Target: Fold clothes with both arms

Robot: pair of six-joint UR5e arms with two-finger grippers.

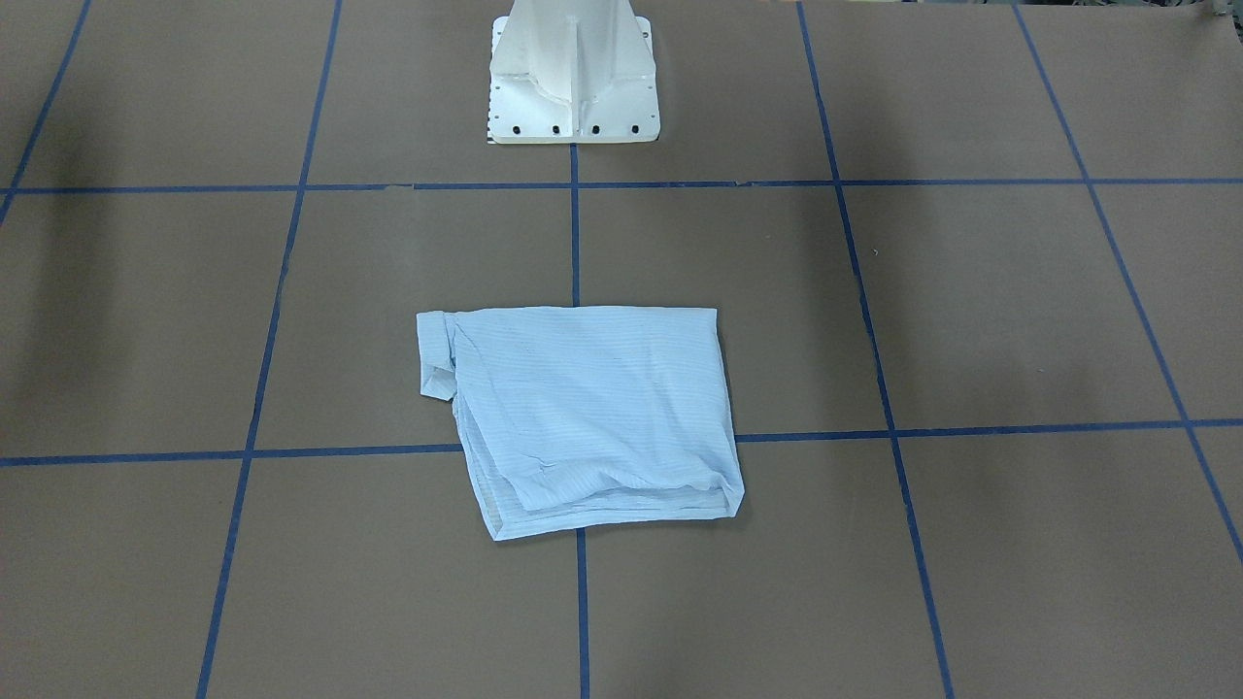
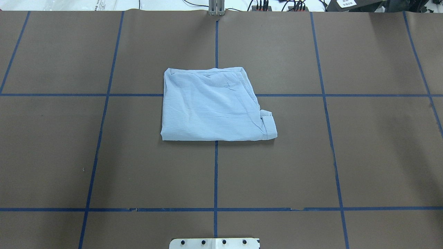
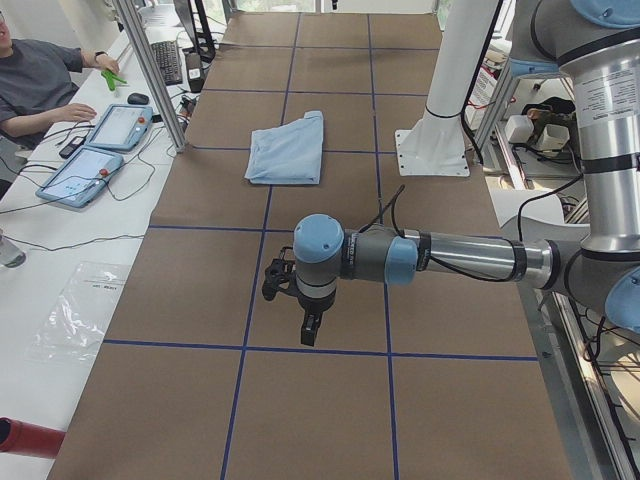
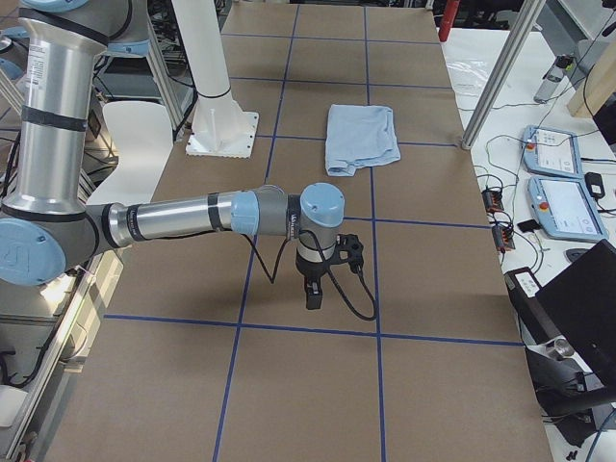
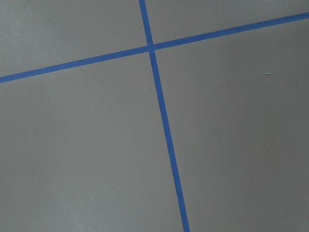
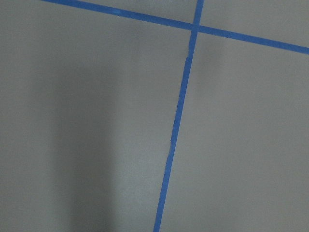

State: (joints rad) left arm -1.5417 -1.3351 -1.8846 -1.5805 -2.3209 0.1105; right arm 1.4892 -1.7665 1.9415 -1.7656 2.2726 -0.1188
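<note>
The pale-blue striped shirt point(image 2: 211, 105) lies folded into a compact rectangle at the table's middle, with a small flap sticking out at one corner point(image 2: 269, 122). It also shows in the front-facing view point(image 1: 583, 417) and in both side views point(image 3: 288, 148) point(image 4: 360, 138). My left gripper point(image 3: 310, 335) hangs over bare table far from the shirt and points down. My right gripper point(image 4: 313, 296) does the same at the other end. Neither touches the shirt. I cannot tell whether either is open or shut. Both wrist views show only brown table and blue tape.
The white pedestal base point(image 1: 573, 87) stands at the robot's side of the table. Blue tape lines point(image 2: 215, 173) grid the brown surface. A seated operator point(image 3: 35, 80) and teach pendants point(image 3: 95, 150) are beside the table's far edge, with aluminium posts point(image 3: 150, 70) point(image 4: 496, 72) there.
</note>
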